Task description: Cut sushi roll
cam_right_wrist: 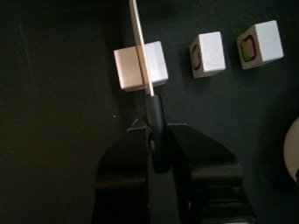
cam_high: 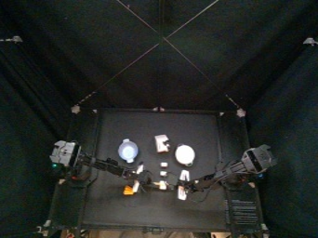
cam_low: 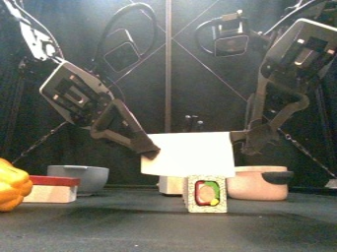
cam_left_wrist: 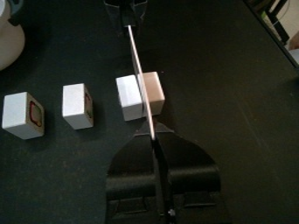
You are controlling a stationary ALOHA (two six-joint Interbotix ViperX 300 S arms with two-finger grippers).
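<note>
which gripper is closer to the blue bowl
Left. The left gripper hangs at the blade's left end, in front of the blue bowl; the right gripper is past the blade, by the white bowl.

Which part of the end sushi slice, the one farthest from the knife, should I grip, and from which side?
Come down from above on the end slice and close on its two plain white sides. It stands upright and boxy, its filling face looks toward the table's front, and a gap separates it from the next slice, probably enough for a jaw.
</note>
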